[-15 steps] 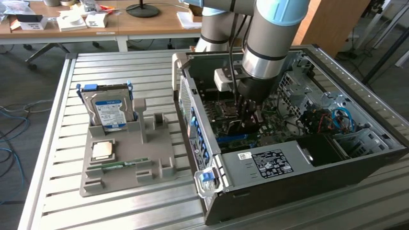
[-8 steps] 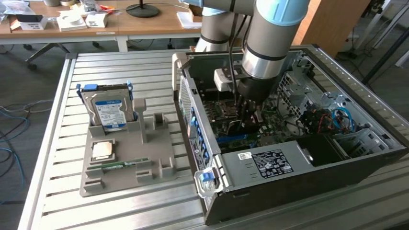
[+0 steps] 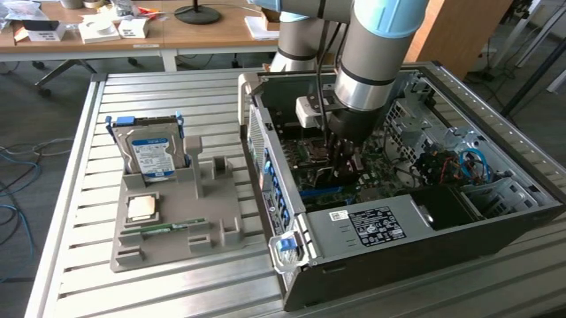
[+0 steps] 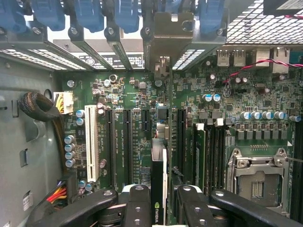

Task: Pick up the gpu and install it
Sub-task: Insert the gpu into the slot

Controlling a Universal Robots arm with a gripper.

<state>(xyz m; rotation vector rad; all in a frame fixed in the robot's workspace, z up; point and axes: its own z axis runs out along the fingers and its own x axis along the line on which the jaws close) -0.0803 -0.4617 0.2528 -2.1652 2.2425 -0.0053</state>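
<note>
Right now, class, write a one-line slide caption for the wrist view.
Gripper holds the gpu edge-on over the expansion slots of the motherboard.

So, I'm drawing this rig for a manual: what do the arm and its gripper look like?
The arm is a thick silver-grey metal tube with pale blue joint caps and a black wrist band; a small white box is mounted beside the wrist. The gripper is matte black, with two jointed linkage fingers dotted with round pivot pins.
</note>
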